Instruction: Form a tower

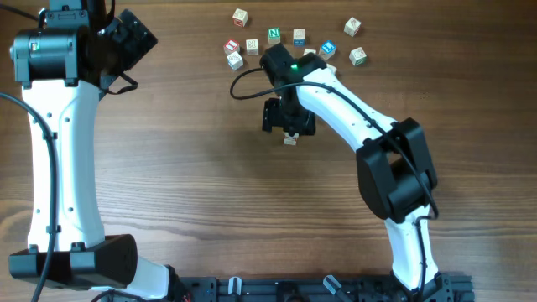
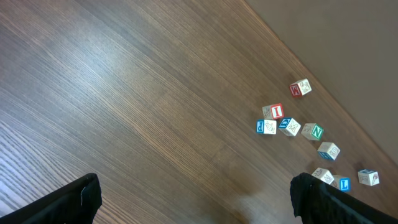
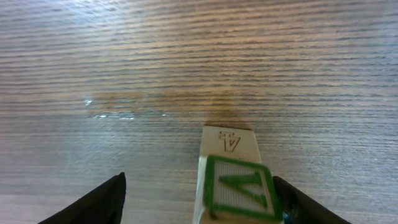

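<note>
The tower [image 3: 239, 190] stands on the desk [image 1: 193, 168] a little past its middle, directly under the right claw [image 3: 199, 179]; from overhead only a small pale cube shows below the black wrist; how many cubes sit in the stack I cannot tell from here. The right wrist view looks down on the top face, green-bordered with a green letter; beyond it a pale wooden face carries a fine line drawing.

The right claw is spread wide around the stack and has hold of nothing; the top cube sits close to the right-hand finger [image 3: 298, 202], whether touching it I cannot tell; the other finger [image 3: 99, 202] is well apart from it.

Beyond the claw, toward the far edge, the loose cubes [image 1: 274, 34] lie scattered in a rough band, with red, blue and green letter faces among them; none touches the tower.

The left claw [image 2: 194, 180] hangs far off at the left far corner, its jaws as wide as they go, with only bare wood grain between them; the scattered cubes show small at the right of its view.
</note>
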`<state>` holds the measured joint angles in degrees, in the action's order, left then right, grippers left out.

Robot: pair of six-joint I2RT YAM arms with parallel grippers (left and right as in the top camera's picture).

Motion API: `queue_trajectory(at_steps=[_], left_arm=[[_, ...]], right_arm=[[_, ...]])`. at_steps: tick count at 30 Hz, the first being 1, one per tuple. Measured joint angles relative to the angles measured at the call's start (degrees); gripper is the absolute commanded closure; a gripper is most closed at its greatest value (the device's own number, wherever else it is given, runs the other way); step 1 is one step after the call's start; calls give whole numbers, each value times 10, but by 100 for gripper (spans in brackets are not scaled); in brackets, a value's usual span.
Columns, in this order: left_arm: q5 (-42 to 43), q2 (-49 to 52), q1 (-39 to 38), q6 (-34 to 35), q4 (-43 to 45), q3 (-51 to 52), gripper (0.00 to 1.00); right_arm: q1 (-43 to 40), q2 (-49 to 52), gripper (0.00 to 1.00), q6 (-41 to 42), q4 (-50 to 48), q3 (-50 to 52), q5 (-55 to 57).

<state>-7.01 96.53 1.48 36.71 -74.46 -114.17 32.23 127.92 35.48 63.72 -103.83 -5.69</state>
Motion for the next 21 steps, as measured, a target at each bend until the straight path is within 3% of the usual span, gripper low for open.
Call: queue_trajectory(at_steps=[3,7,21], left_arm=[[0,0,0,0,0,0,0],[0,0,0,0,0,0,0],[0,0,0,0,0,0,0]], right_arm=[[0,11,28,7,5,2,0],[0,14,38,12,4,2,0],[0,24,57,18,9,3,-1]])
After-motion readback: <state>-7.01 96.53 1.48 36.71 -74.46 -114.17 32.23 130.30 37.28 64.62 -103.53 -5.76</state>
